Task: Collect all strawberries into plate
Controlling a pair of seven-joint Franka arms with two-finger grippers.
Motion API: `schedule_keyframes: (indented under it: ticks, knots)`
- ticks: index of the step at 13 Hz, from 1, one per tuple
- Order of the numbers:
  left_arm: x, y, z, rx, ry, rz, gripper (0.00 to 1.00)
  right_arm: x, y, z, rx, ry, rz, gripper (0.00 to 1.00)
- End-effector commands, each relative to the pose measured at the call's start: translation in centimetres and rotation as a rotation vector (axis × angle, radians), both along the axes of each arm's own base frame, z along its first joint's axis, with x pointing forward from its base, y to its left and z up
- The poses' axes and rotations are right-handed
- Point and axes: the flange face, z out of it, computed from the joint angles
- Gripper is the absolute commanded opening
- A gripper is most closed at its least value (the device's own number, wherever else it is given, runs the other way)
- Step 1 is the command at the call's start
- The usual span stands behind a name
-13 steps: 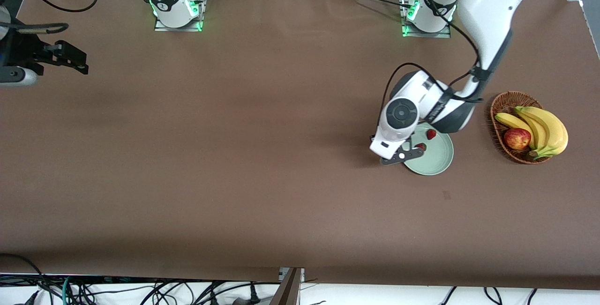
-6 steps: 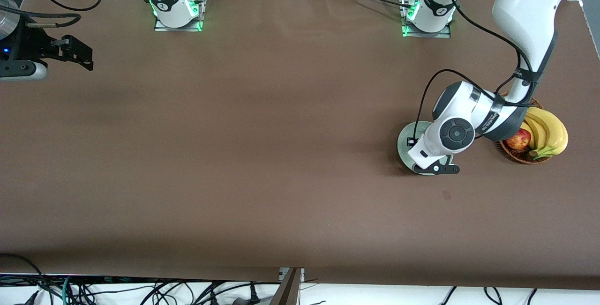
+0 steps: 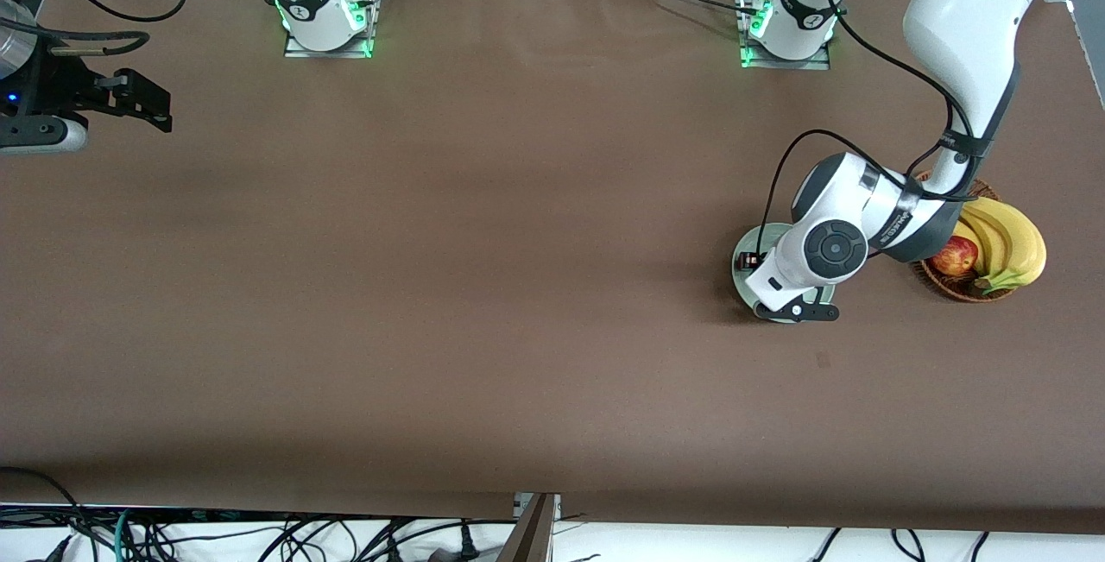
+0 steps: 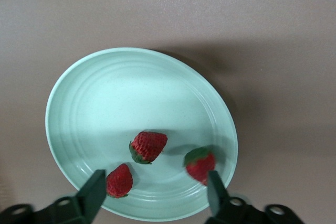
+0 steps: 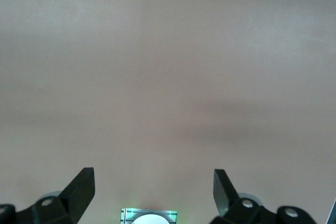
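Mint-green plate (image 4: 105, 93) on the brown table (image 3: 483, 286), toward the left arm's end, just beside the wicker basket (image 3: 937, 281). Three strawberries lie in the plate: middle strawberry (image 4: 148, 146), second strawberry (image 4: 119, 180) close by it near the rim, third strawberry (image 4: 200, 164) a little apart, blurred in the left wrist view. None is between fingers.

Left gripper (image 4: 155, 195) hangs over the plate, jaws spread wide, nothing held. In the front view the left arm's wrist covers most of the plate, only its rim showing.

Basket holds bananas (image 3: 1010, 238) and a red apple (image 3: 952, 256), partly hidden by the left arm.

Right gripper (image 5: 155, 187) waits over bare table at the right arm's end, jaws wide apart, empty.
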Motion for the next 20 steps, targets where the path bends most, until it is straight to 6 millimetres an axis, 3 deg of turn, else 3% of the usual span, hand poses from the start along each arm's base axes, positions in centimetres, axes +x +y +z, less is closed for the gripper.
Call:
schedule_keyframes:
  ticks: [1,5,7,8,10,13,14,18,20]
  knots:
    - [0.6,0.5,2.5,-0.013,-0.029,-0.001,1.00,0.1,-0.5,0.3,-0.012,0.000,0.004,1.00]
    - [1.0,1.4,12.6,0.025,-0.177,0.009,1.00,0.1,-0.4,0.3,-0.008,-0.001,0.003,1.00]
    - [0.2,1.7,17.4,0.035,-0.156,-0.037,1.00,0.1,-0.4,0.3,-0.007,-0.001,0.003,1.00]
    - [-0.1,2.3,20.9,-0.033,-0.121,-0.023,1.00,0.1,-0.4,0.3,-0.007,-0.002,0.001,1.00]
    - [0.1,6.5,25.3,-0.131,-0.051,-0.018,1.00,0.2,-0.3,0.3,-0.007,-0.004,0.002,1.00]
    - [-0.2,11.0,31.0,-0.163,-0.052,-0.086,1.00,0.2,-0.1,0.2,-0.005,-0.004,0.006,1.00]
    - [-1.5,11.0,33.7,-0.156,-0.097,-0.096,1.00,0.2,-0.1,0.2,-0.005,-0.004,0.008,1.00]
    - [-5.6,13.3,37.3,-0.151,-0.237,-0.006,1.00,0.1,0.1,0.2,-0.004,-0.001,0.008,1.00]
    - [-7.7,13.6,36.5,-0.156,-0.276,0.006,1.00,0.1,0.3,0.1,-0.004,0.006,0.015,1.00]
